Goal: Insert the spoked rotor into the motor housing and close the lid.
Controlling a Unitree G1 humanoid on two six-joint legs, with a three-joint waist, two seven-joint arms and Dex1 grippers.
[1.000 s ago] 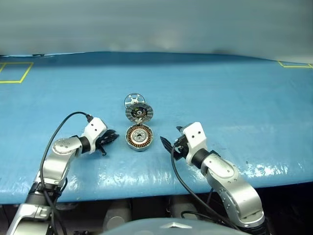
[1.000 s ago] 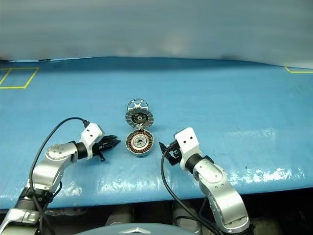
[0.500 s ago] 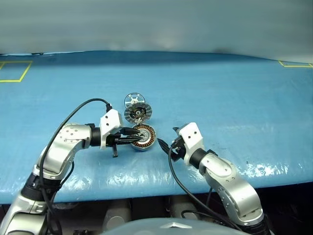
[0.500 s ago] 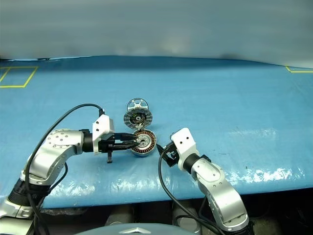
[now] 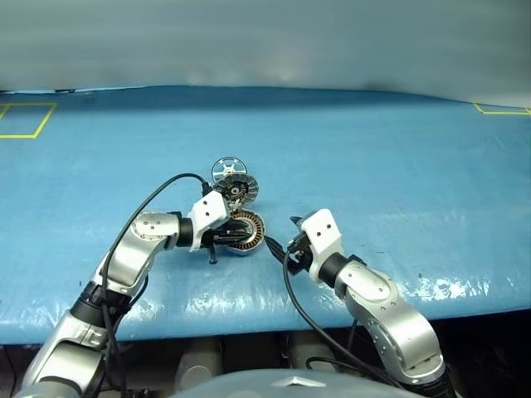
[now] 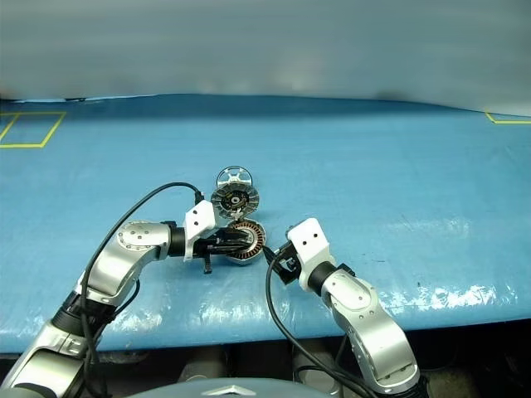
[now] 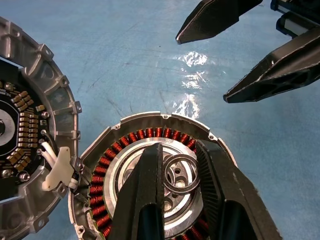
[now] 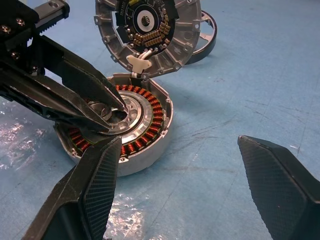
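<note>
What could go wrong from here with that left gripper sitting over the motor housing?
The left gripper brackets a loose silver ring over the motor housing centre; it could slip or scrape the copper windings. The spoked rotor lies behind the open lid, awkward to reach.

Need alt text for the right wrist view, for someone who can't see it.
The left hand reaches in over the open motor housing, its black fingers at the silver centre inside the copper windings. The lid stands open behind the housing, dark inner face showing, with the spoked rotor partly hidden behind it. The right hand hangs open beside the housing.
</note>
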